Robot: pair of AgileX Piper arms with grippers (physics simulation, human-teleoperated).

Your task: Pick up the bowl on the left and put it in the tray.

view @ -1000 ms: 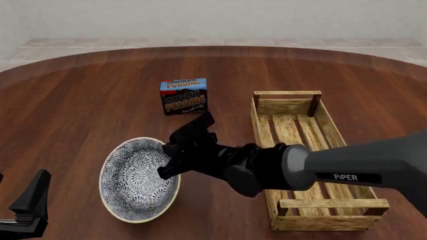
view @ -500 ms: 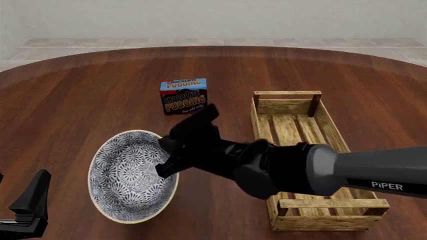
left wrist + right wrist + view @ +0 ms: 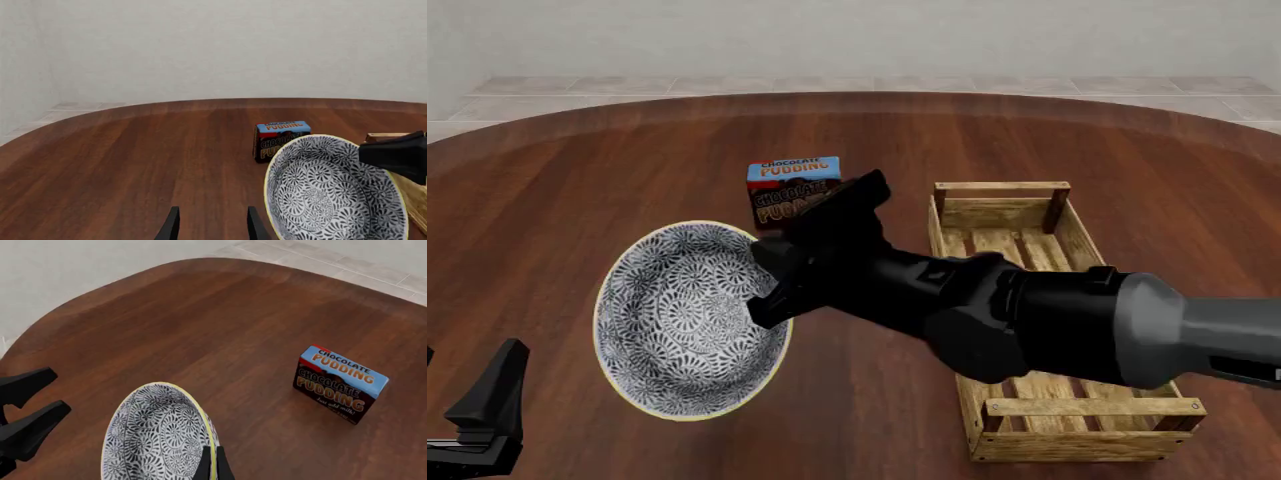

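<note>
The bowl (image 3: 691,318) sits in the lower left of the front view, tipped so its patterned inside faces the camera, and the right tool (image 3: 763,290) has it by the right-hand rim. In the right wrist view you can see that grip plainly: the two dark fingertips (image 3: 202,466) pinch the cream-yellow rim at the bottom edge of the frame, one on each side of the bowl's (image 3: 160,436) wall, closed tight on it. In that same view the bowl shows only the upper part of its round outline against the tabletop (image 3: 220,325).

Lower left corner of the front view: the left tool (image 3: 481,410) is parked low, dark and idle, apart from the bowl. Its wrist view shows the two finger tips (image 3: 171,226) at the bottom edge with a clear gap between them, nothing in it, and the bowl (image 3: 333,192) filling the lower right of that frame.

Right of centre in the front view, the tray (image 3: 1034,240) runs from the lower right up toward the middle, the grey right arm crossing over its near half.

Farther back, above the bowl and just behind the right tool, stands the pudding box (image 3: 781,175), upright on the tabletop (image 3: 587,190), left of the tray's far end.
</note>
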